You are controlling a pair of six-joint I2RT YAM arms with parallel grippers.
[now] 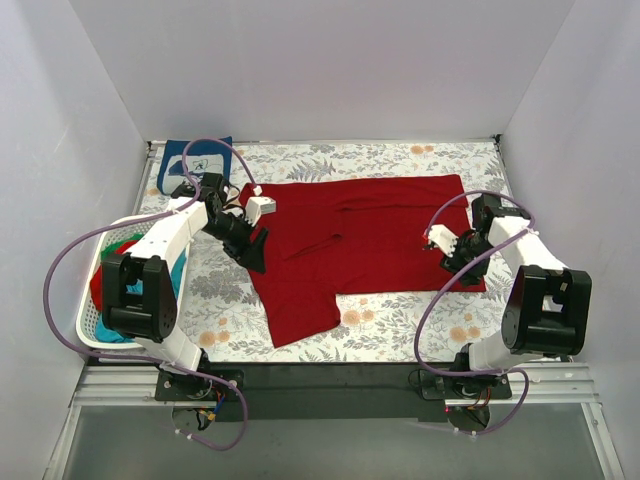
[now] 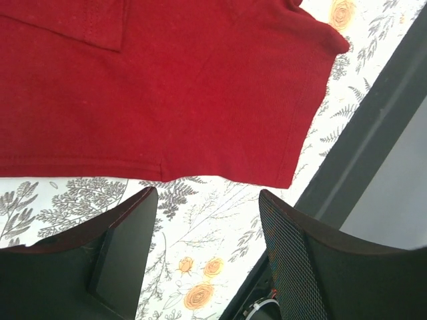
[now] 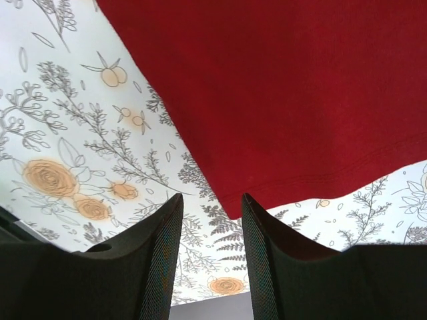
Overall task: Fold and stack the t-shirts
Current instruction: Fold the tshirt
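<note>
A dark red t-shirt (image 1: 360,235) lies spread flat on the floral table cloth (image 1: 400,315), one sleeve pointing to the near edge. My left gripper (image 1: 255,252) is open and empty, well above the cloth at the shirt's left edge; in the left wrist view the shirt (image 2: 167,93) lies just beyond the gripper (image 2: 207,200). My right gripper (image 1: 450,258) is open and empty at the shirt's right near corner (image 3: 230,207), which lies just ahead of the gripper (image 3: 212,200). A folded navy t-shirt with white print (image 1: 193,160) lies at the back left. Red, green and teal shirts (image 1: 112,262) fill the basket.
A white plastic laundry basket (image 1: 95,330) stands at the left table edge beside the left arm. White walls close in the back and both sides. The black front rail (image 1: 330,385) runs along the near edge.
</note>
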